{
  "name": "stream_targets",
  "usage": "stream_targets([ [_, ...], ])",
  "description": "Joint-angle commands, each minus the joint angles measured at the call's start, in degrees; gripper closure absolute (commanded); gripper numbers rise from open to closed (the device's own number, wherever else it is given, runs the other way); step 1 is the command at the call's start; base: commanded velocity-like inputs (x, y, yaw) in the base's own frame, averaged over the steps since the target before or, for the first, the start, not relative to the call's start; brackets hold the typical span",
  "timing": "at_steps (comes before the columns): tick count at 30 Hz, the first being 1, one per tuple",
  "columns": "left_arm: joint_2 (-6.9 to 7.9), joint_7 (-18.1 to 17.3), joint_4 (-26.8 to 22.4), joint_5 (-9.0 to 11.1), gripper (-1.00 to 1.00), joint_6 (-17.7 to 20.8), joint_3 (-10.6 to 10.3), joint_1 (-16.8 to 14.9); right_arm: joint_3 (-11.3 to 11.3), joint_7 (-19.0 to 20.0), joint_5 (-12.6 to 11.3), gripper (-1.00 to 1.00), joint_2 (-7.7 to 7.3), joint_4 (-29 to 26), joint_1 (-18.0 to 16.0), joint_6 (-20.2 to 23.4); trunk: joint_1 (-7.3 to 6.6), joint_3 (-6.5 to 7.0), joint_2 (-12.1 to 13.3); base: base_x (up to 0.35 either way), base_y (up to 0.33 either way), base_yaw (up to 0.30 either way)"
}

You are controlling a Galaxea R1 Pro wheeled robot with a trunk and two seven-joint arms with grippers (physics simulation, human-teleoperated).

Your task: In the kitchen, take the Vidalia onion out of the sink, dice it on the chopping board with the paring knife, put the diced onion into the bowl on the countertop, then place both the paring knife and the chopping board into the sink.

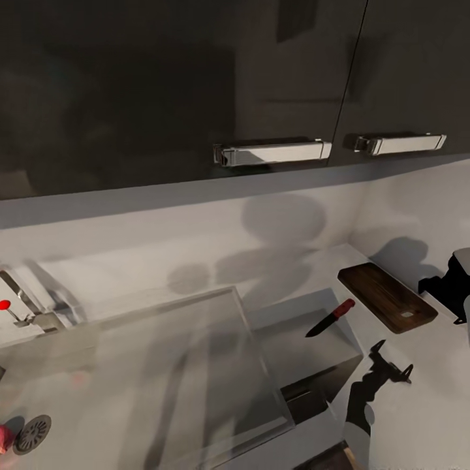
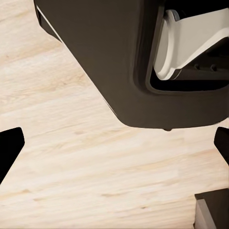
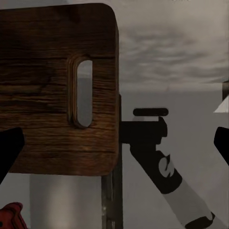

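My right gripper (image 3: 114,143) hangs released, jaws spread wide, directly over the slotted end of the chopping board (image 1: 386,296). The board lies at the countertop's (image 1: 418,405) far corner by the backsplash, with bare worktop around it. The paring knife (image 1: 330,318) rests apart, toward the sink (image 1: 163,365). My left gripper (image 2: 114,143) gapes above wood floor (image 2: 71,157).

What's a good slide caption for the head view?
Paring knife and chopping board lie apart on the countertop, right of the sink.
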Motion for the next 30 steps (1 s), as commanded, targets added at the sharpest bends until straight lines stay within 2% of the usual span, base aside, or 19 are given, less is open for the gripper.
stream_targets([
  [1, 0.00, -0.05, -0.13, 0.03, -1.00, 0.28, 0.11, 0.01, -0.03, -0.43, -0.45, -1.00, 0.00, -0.09, -0.05, 0.07, 0.03, -0.19, -0.11, 0.000, 0.000, 0.000],
  [9, -0.07, -0.05, -0.13, 0.03, -1.00, 0.28, 0.11, 0.01, 0.04, -0.42, -0.33, -1.00, -0.05, -0.09, -0.05, -1.75, 0.03, -0.93, -0.11, 0.000, 0.000, 0.000],
  [15, -0.09, -0.05, -0.13, 0.03, -1.00, 0.28, 0.10, 0.01, 0.08, -0.48, -0.20, -1.00, -0.84, -0.09, -0.07, -3.67, 0.03, -1.49, -0.11, 0.000, 0.000, 0.000],
  [22, -0.09, -0.05, -0.13, 0.03, -1.00, 0.28, 0.11, 0.01, 0.09, -0.41, -0.18, -1.00, -1.83, -0.09, -0.07, -3.97, 0.03, -2.14, -0.11, 0.000, 0.000, 0.000],
  [30, -0.09, -0.05, -0.13, 0.03, -1.00, 0.28, 0.11, 0.01, 0.19, -0.40, -0.18, -1.00, -2.10, -0.09, -0.05, -4.04, 0.03, -2.88, -0.11, 0.000, 0.000, 0.000],
])
